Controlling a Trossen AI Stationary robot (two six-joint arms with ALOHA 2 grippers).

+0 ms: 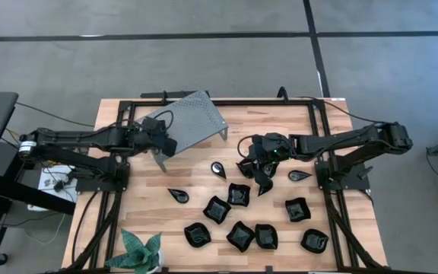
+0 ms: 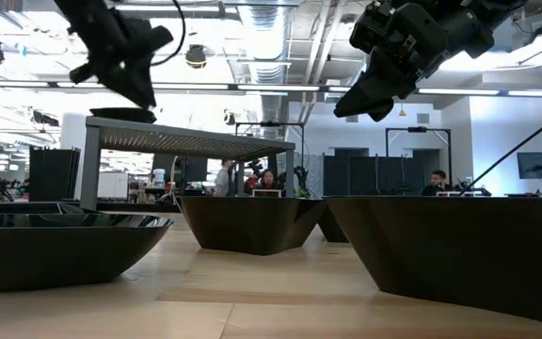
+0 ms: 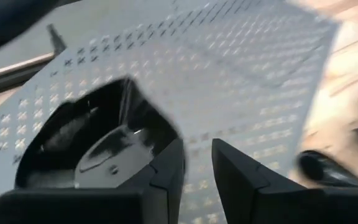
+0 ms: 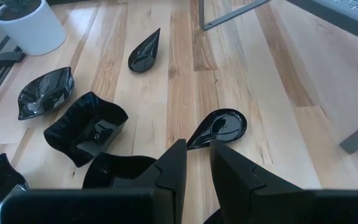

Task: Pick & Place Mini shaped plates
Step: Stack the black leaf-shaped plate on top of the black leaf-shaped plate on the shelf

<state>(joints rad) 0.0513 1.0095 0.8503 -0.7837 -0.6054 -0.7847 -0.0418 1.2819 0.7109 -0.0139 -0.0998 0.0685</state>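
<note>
Several glossy black mini shaped plates lie on the wooden table, among them teardrop ones (image 1: 218,168) (image 1: 178,195) and squarish ones (image 1: 239,194) (image 1: 217,208). One more black plate (image 3: 98,143) rests flat on top of the grey perforated stand (image 1: 196,116). My left gripper (image 3: 197,165) hovers just above that plate (image 2: 120,114), over the stand's near left corner (image 1: 164,144), fingers part open and holding nothing. My right gripper (image 4: 196,162) is part open too. It hangs in the air (image 1: 249,171) above the table, pointing toward a teardrop plate (image 4: 219,126).
A white-potted green plant (image 1: 139,255) stands at the table's near edge. The stand's legs (image 4: 229,15) rest on the table near the far plates. Black frame rails (image 1: 322,144) run along both sides. Bare wood shows left of the plates (image 1: 143,205). People sit in the room beyond the table (image 2: 266,179).
</note>
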